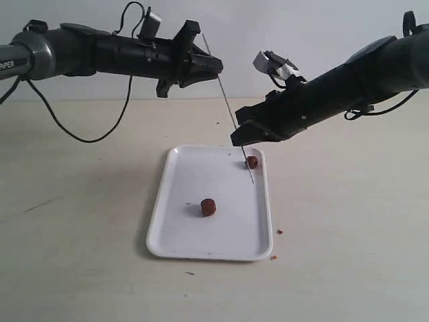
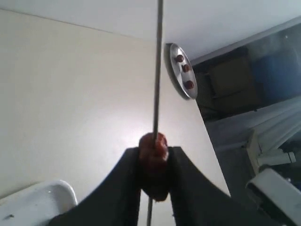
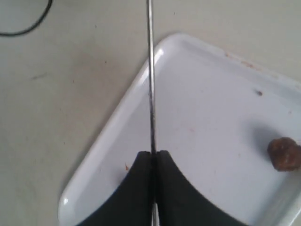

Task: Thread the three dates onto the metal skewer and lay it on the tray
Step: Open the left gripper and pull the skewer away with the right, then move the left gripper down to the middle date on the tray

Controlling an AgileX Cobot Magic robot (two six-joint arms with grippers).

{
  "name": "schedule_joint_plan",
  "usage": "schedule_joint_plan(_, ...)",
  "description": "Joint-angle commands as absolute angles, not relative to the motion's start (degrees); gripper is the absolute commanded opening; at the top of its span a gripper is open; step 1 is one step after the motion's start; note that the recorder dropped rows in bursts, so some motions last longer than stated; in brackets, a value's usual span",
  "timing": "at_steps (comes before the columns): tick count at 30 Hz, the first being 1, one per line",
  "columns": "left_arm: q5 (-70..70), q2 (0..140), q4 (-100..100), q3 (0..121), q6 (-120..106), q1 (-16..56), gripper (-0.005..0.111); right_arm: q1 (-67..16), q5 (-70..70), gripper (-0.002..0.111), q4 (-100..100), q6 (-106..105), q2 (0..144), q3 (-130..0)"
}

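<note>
The metal skewer (image 1: 228, 100) slants steeply above the tray (image 1: 175, 228), its lower tip just over the far right corner. My right gripper (image 1: 238, 139) is shut on its lower part; the right wrist view shows the pads (image 3: 162, 162) pinching the rod (image 3: 151, 70). My left gripper (image 1: 216, 67) sits higher on the rod. In the left wrist view it (image 2: 154, 150) is shut on one date (image 2: 153, 162), and the skewer (image 2: 157, 70) passes through that date. Two dates lie on the tray, one in the middle (image 1: 208, 207) and one near the far right corner (image 1: 252, 162) (image 3: 284, 154).
Tiny reddish crumbs (image 1: 279, 231) lie on the beige table to the right of the tray's near end. A black cable (image 1: 80, 137) hangs from the left arm down to the table. A round metal disc (image 2: 182, 70) with three red spots shows far behind in the left wrist view.
</note>
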State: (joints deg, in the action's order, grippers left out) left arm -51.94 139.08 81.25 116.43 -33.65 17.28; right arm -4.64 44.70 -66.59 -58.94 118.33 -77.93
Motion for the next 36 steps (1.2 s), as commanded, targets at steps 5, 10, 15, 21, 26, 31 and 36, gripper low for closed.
schedule_joint_plan(5, -51.0, 138.5, 77.6, 116.8, -35.8, 22.5, 0.022, -4.6, 41.5, 0.000, -77.7, -67.0, 118.1, -78.0)
schedule_joint_plan(10, -52.0, 138.5, 74.8, 116.8, -35.8, 22.6, 0.049, -4.6, 41.4, 0.000, -77.4, -69.4, 118.1, -78.0)
schedule_joint_plan(15, -52.7, 138.5, 74.7, 116.8, -35.8, 22.6, 0.065, -4.3, 39.8, 0.000, -75.9, -69.3, 118.1, -78.0)
schedule_joint_plan(21, -53.9, 138.5, 74.7, 116.8, -35.8, 21.5, 0.065, 0.6, 40.5, 0.000, -71.9, -65.4, 117.3, -78.0)
schedule_joint_plan(26, -54.9, 138.5, 71.7, 116.8, -35.7, 20.5, 0.065, 7.2, 45.1, 0.000, -67.8, -63.7, 116.7, -78.0)
schedule_joint_plan(31, -56.1, 138.4, 57.0, 116.8, -32.6, 21.9, 0.065, 10.8, 50.9, 0.000, -63.4, -62.0, 116.7, -78.0)
schedule_joint_plan(36, -61.0, 137.7, 31.6, 116.8, -30.4, 26.2, 0.064, 11.5, 52.8, 0.000, -63.4, -61.4, 116.7, -78.0)
